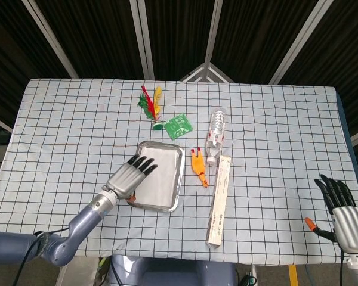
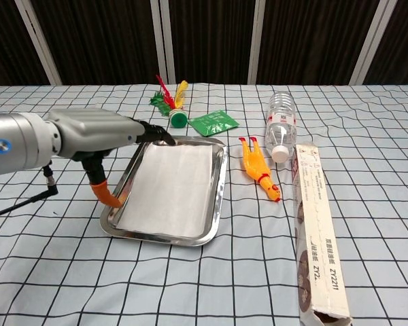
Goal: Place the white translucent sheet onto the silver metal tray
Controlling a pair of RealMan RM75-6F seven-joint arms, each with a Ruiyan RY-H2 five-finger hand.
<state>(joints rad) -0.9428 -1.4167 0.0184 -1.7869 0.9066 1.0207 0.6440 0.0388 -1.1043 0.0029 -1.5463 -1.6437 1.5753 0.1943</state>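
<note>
The white translucent sheet (image 1: 157,175) (image 2: 173,185) lies flat inside the silver metal tray (image 1: 178,182) (image 2: 219,185) near the table's middle. My left hand (image 1: 130,174) (image 2: 102,129) hovers above the tray's left edge with fingers stretched out and apart, holding nothing. In the chest view its fingertips (image 2: 164,138) reach over the tray's far left corner, clear of the sheet. My right hand (image 1: 343,211) sits off the table's near right corner, fingers spread and empty; only the head view shows it.
A yellow rubber chicken (image 1: 198,167) (image 2: 258,167) lies right of the tray. Beside it are a long cardboard box (image 1: 219,201) (image 2: 315,227) and a water bottle (image 1: 216,134) (image 2: 281,124). Behind the tray lie a green packet (image 1: 178,126) (image 2: 213,122) and a feather shuttlecock (image 1: 151,104) (image 2: 170,100).
</note>
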